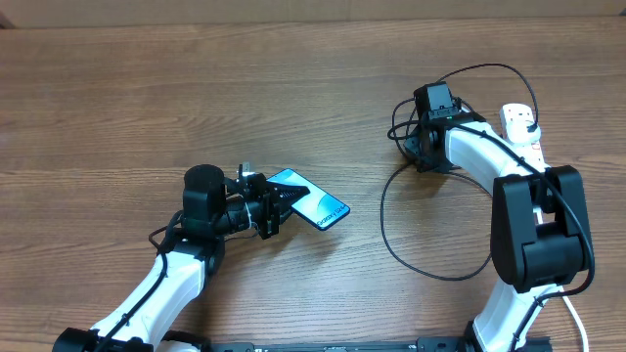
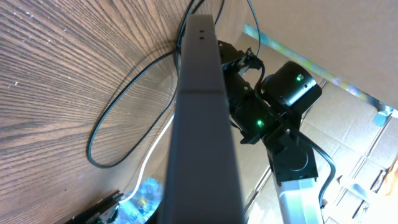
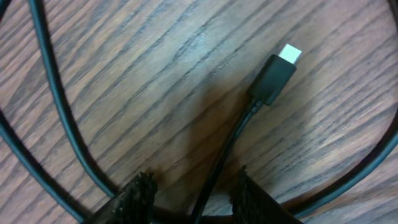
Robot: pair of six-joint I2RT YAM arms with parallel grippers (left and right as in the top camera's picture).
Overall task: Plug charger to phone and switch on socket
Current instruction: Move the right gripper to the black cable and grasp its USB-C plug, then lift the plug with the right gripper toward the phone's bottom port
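Observation:
The phone (image 1: 315, 203) has a glowing blue screen and lies slanted left of centre. My left gripper (image 1: 271, 210) is shut on its near end. In the left wrist view the phone (image 2: 202, 124) shows edge-on as a dark grey band, hiding most of the fingers. The thin black charger cable (image 1: 383, 220) loops over the table at right. Its connector tip (image 3: 277, 74) lies flat on the wood. My right gripper (image 3: 196, 193) is open, low over the table, its fingers on either side of the cable just behind the tip. The white socket strip (image 1: 518, 122) lies at far right, partly hidden by the right arm.
The table is brown wood. The cable loop (image 2: 99, 130) and my right arm (image 2: 292, 93) show in the left wrist view beyond the phone. A white cord (image 1: 572, 313) runs off by the right arm's base. Cardboard stands past the far edge.

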